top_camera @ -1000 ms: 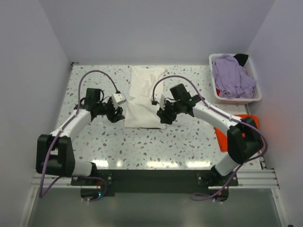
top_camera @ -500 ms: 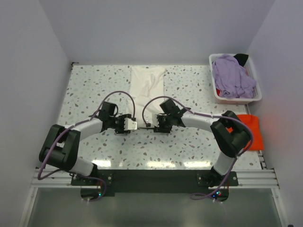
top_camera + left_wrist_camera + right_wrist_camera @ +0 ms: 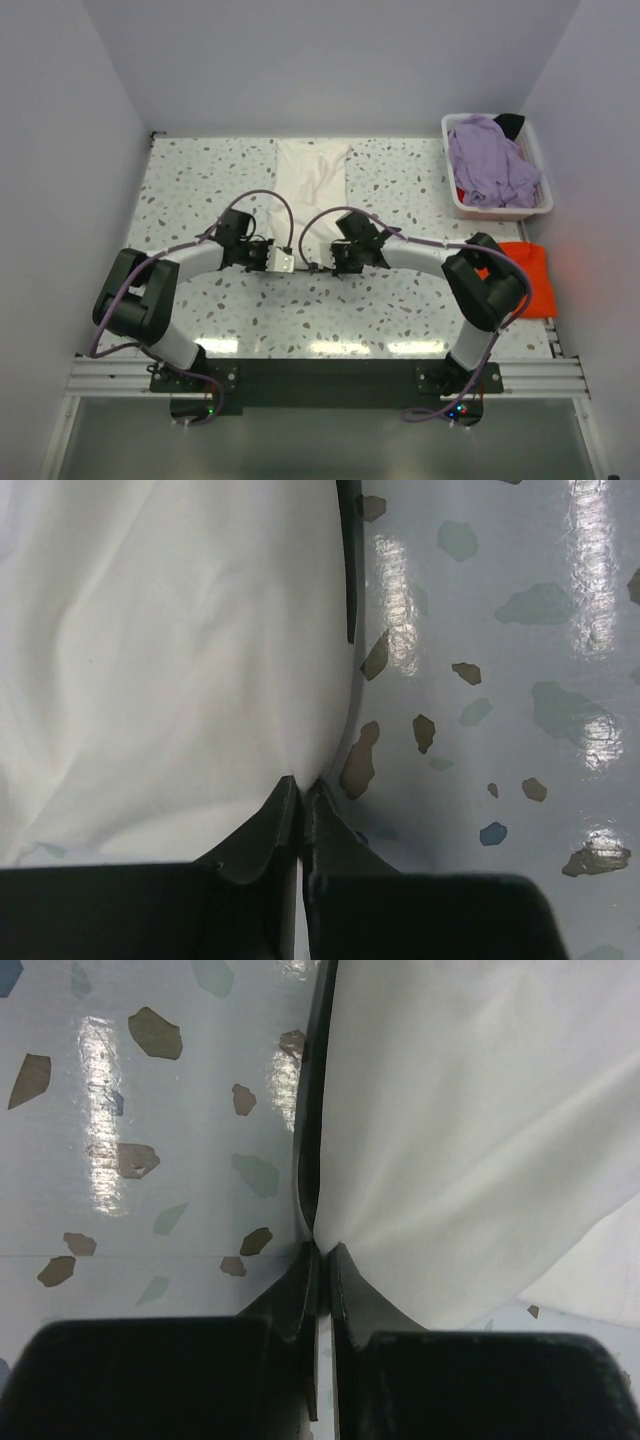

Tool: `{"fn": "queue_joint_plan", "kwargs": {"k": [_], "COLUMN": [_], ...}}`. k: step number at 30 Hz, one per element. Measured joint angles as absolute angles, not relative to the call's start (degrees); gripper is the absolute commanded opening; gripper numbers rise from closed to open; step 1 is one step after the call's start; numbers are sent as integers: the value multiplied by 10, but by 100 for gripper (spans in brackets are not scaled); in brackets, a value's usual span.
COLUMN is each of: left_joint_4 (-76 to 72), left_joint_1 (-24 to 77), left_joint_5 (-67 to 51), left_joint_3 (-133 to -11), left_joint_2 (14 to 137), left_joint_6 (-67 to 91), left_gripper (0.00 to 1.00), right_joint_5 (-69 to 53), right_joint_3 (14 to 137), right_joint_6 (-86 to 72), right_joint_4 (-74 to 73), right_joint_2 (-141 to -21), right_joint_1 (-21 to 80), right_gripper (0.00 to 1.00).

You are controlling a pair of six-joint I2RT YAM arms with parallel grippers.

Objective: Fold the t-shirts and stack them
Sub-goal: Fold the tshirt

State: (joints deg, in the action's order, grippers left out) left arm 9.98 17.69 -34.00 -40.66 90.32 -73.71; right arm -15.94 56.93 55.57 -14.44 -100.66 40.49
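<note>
Left gripper [image 3: 300, 783]: jaws pinched closed on the edge of soft cream-white cloth t-shirt [image 3: 150, 660].
Right gripper [image 3: 322, 1250]: likewise clamped, opposite side.
Purpose: probably keeps the edge taut, fold even.

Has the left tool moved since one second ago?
Yes. The left tool, shut on the cream-white t-shirt, shifted toward the table's near edge and sideways toward the white basket's side.
</note>
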Motion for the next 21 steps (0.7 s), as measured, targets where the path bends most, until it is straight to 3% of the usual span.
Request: {"fn": "queue_joint_plan", "kwargs": {"k": [5,14,21], "left_joint_4": [137,193,272], "left_joint_1": [176,147,145], "left_joint_5": [-343,-369,-392], "left_joint_3": [-424,-576,-595], "left_joint_2": [881,848,821], "left_joint_6": [-724,-670,-673], "left_gripper": [0,0,0], "right_joint_5": [-164,-201,-229], "right_joint_3": [601,747,760], "right_joint_6": [538,505,503], "right_joint_4": [-183,-268,-341], "right_joint_2": [-1006,-970,-923], "right_joint_1": [400,341,335], "right_gripper": [0,0,0]}}
